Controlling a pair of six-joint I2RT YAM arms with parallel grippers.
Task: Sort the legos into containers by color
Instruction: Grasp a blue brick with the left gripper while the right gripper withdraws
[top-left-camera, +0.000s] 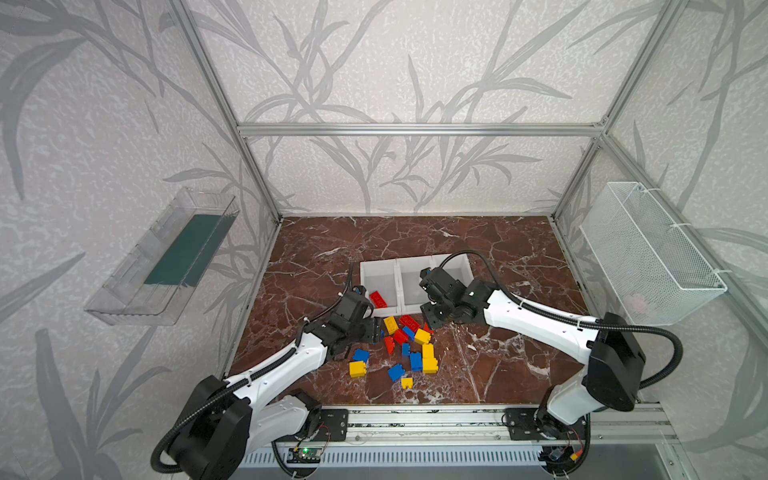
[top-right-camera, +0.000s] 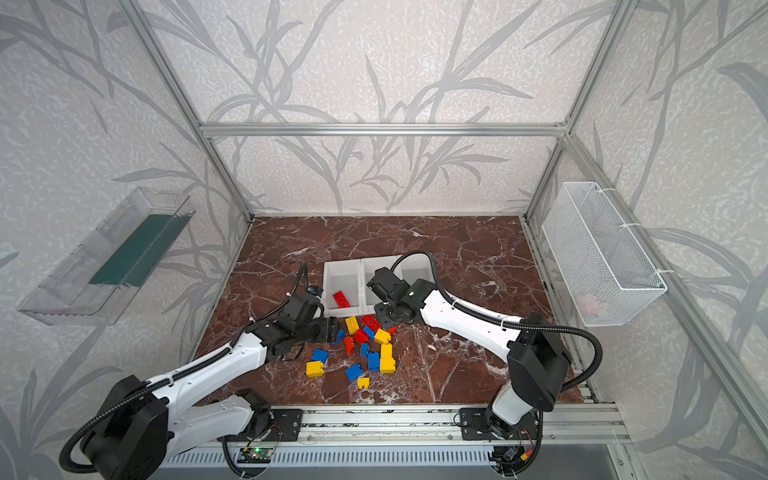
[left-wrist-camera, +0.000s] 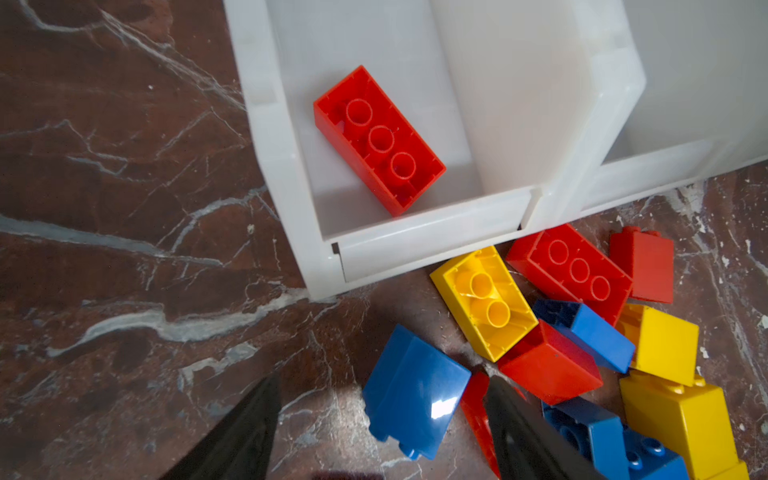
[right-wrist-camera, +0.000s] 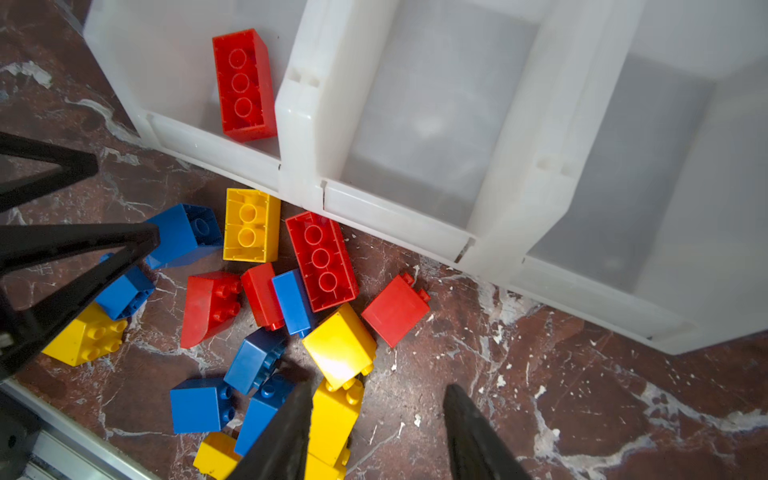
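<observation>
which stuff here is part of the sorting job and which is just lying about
Job: legos on the table, bins, red brick already in a bin.
Lying about: clear tray on the left wall, wire basket on the right wall.

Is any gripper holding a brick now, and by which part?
Nothing is held. The left gripper is open astride a blue brick, not gripping; the right gripper is open.

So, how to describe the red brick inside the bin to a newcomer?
Find the three joined white bins on the table. The leftmost one in a top view holds a long red brick, hollow side up: the only brick inside any bin.
</observation>
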